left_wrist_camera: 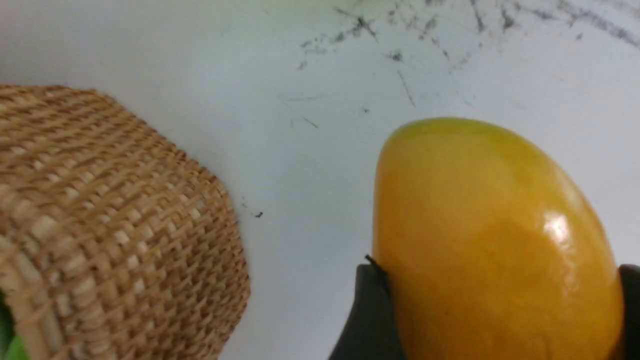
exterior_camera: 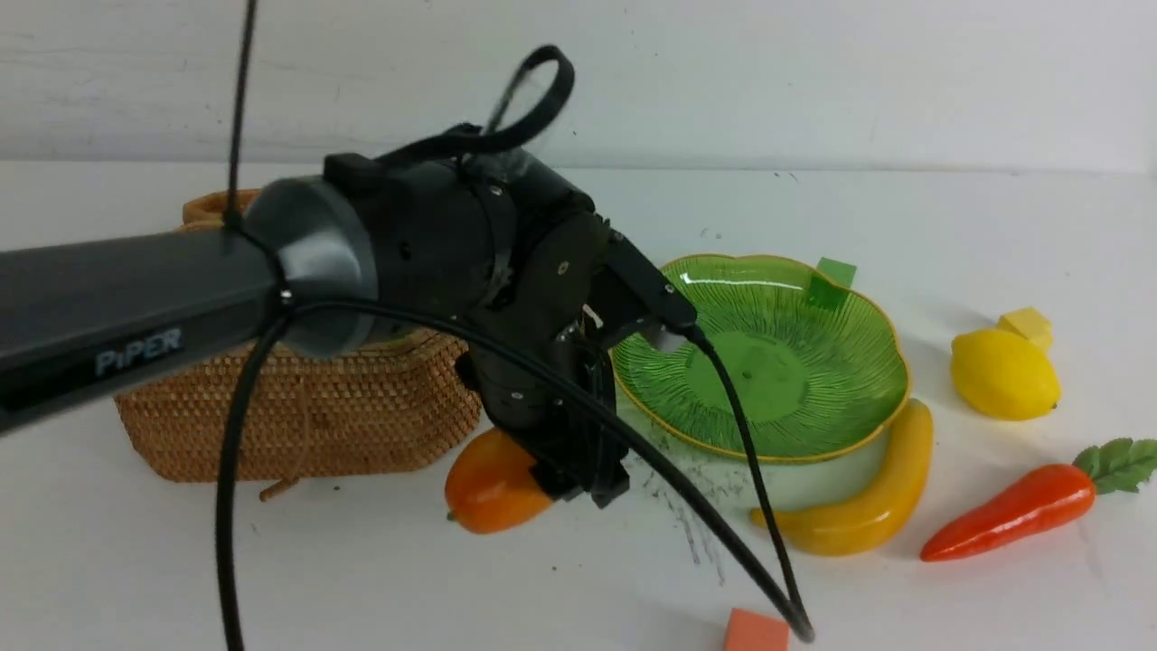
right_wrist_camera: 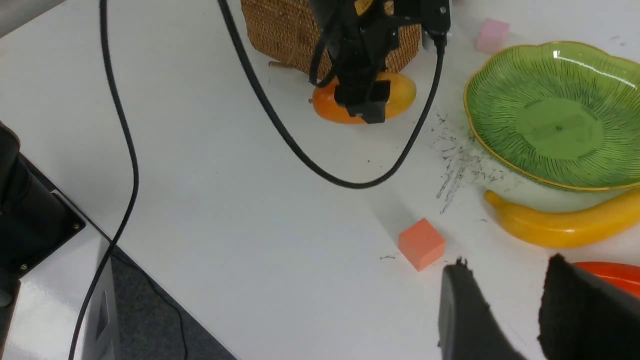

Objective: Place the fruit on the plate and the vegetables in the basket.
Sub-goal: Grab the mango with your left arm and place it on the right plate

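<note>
- Left wrist view shows the mango (left_wrist_camera: 490, 240) sitting between the two dark fingers (left_wrist_camera: 370, 315) of the left claw (exterior_camera: 586, 484). The jaws are pressed against both of its sides, so I judge it gripped. It appears to hang above the bench (exterior_camera: 362, 561), just beside the basket (exterior_camera: 298, 416).
- The mango's skin is glossy and rounded, and the fingers only reach its lower flanks. In a lift it could squirt out of the grip and roll.
- The plate (exterior_camera: 813, 380) lies a short way off, toward the robot's right. The left arm's black cable (exterior_camera: 750, 470) droops across the plate's near rim and could snag or drag during the carry.
- The banana (exterior_camera: 868, 506) lies against the plate's near edge. A low carry could knock it or nudge the glass plate.
- A dropped mango might bounce off the scalloped rim instead of settling inside.
- The right claw (right_wrist_camera: 505, 270) hangs partly open and empty over the bench, near the orange cube (right_wrist_camera: 421, 243) and the carrot (exterior_camera: 1012, 511). If both arms converge on the plate they could collide.
- The lemon (exterior_camera: 1003, 372) waits beyond the plate, untouched.
</note>
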Controlling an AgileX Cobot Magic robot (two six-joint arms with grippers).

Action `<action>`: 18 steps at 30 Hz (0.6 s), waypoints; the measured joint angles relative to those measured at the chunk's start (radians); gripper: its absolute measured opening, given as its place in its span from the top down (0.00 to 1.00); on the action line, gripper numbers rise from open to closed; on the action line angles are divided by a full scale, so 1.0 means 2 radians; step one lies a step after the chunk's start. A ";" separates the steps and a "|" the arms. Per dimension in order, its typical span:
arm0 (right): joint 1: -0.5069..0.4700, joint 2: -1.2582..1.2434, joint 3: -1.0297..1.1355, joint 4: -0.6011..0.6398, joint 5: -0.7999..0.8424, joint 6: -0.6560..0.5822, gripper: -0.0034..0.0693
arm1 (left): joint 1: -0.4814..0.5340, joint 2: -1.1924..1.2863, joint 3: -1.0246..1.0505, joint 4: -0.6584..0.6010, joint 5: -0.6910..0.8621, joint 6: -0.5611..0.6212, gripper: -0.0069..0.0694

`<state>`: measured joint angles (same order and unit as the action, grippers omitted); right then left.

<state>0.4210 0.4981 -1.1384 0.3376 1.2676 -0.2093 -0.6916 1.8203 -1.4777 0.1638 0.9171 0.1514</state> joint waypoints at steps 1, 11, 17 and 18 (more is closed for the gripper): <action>0.000 0.000 0.000 -0.005 -0.002 0.000 0.63 | 0.000 -0.005 0.000 -0.001 -0.007 0.008 0.20; 0.000 0.000 0.000 -0.109 -0.121 0.018 0.63 | 0.000 -0.004 -0.001 -0.047 -0.259 0.055 0.20; 0.000 0.000 0.000 -0.112 -0.129 0.026 0.62 | 0.000 0.050 -0.006 -0.063 -0.398 0.056 0.20; 0.000 0.000 0.000 -0.112 -0.129 0.026 0.62 | 0.000 0.062 -0.011 -0.063 -0.405 0.056 0.20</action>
<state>0.4210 0.4981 -1.1384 0.1129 1.0099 -0.1575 -0.6916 1.9449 -1.5002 0.0371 0.1069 0.2626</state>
